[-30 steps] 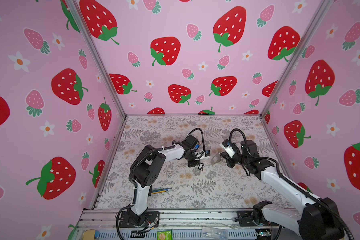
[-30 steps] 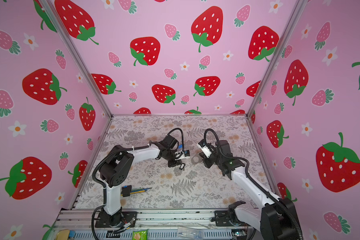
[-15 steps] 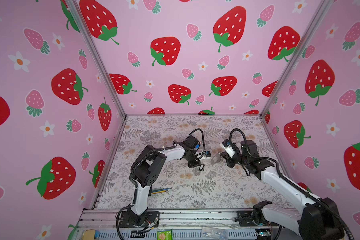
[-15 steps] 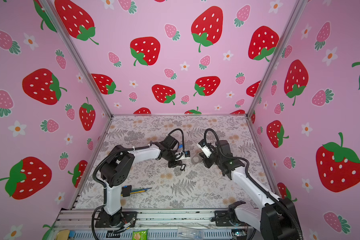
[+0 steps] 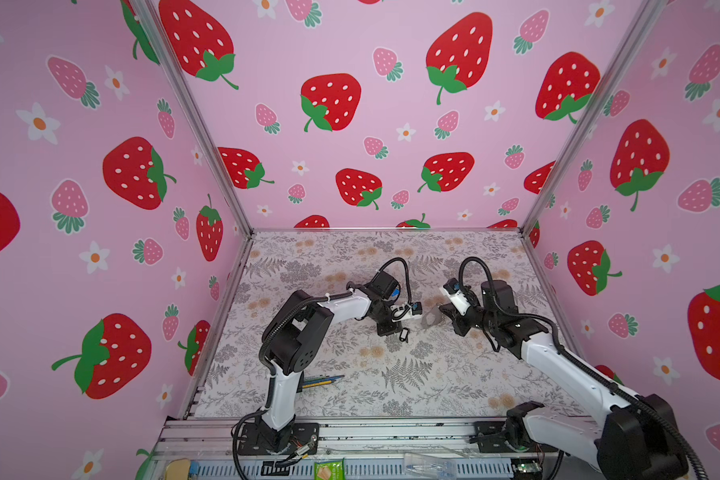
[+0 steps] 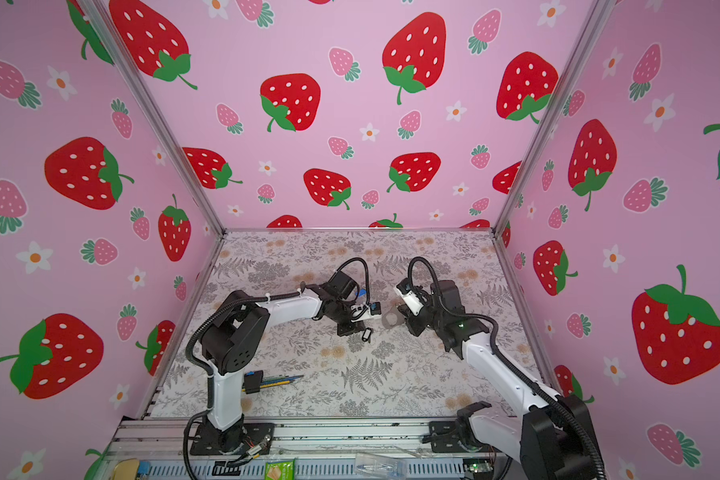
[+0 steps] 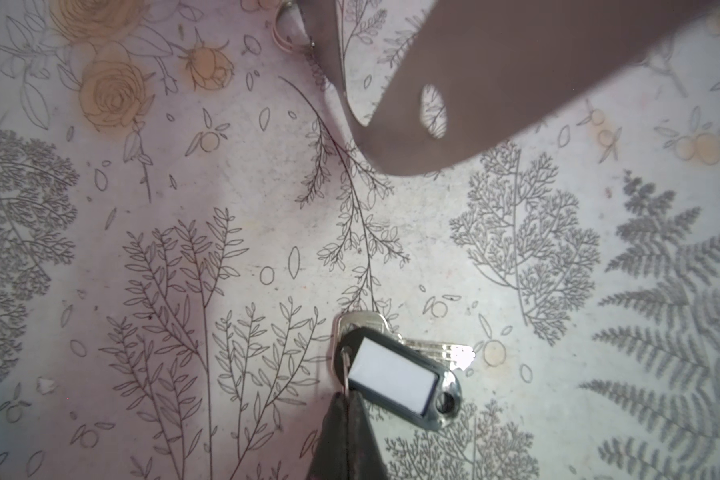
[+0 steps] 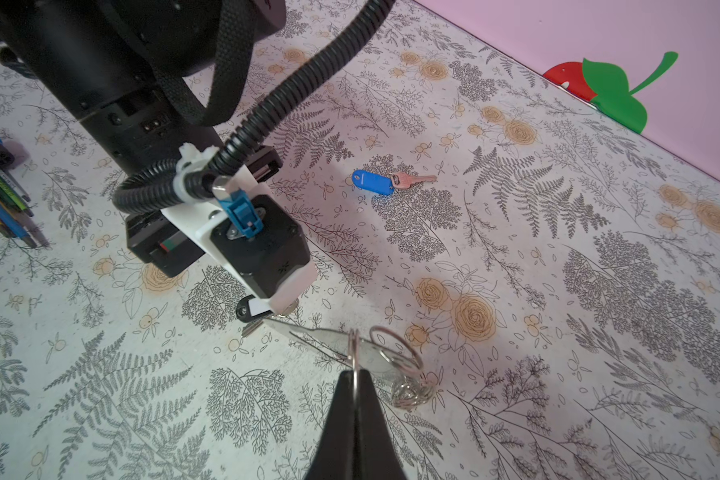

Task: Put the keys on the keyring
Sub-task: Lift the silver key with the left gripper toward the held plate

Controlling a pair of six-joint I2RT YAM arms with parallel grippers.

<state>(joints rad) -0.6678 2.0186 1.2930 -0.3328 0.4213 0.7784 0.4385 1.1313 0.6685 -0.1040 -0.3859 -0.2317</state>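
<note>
Clamped on both sides, time to thread

My left tool [image 7: 347, 409] pinches the black-tag key [image 7: 395, 374] by its little ring, low centre of the left wrist view; my right tool [image 8: 355, 376] grips the keyring [image 8: 316, 336] by a loop, low centre of its view. I'd line the loops edge-on and go slow. Blue key [image 8: 373, 183] sits on the counter [image 8: 558, 332], upper middle there.

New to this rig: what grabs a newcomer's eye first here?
Pink strawberry-print walls dominate both top views. At the centre, the left gripper holds the key with the black-rimmed white tag by its split ring; facing it, the right gripper holds the taupe keyring by a metal ring. The blue-tagged key lies alone on the floral table.
</note>
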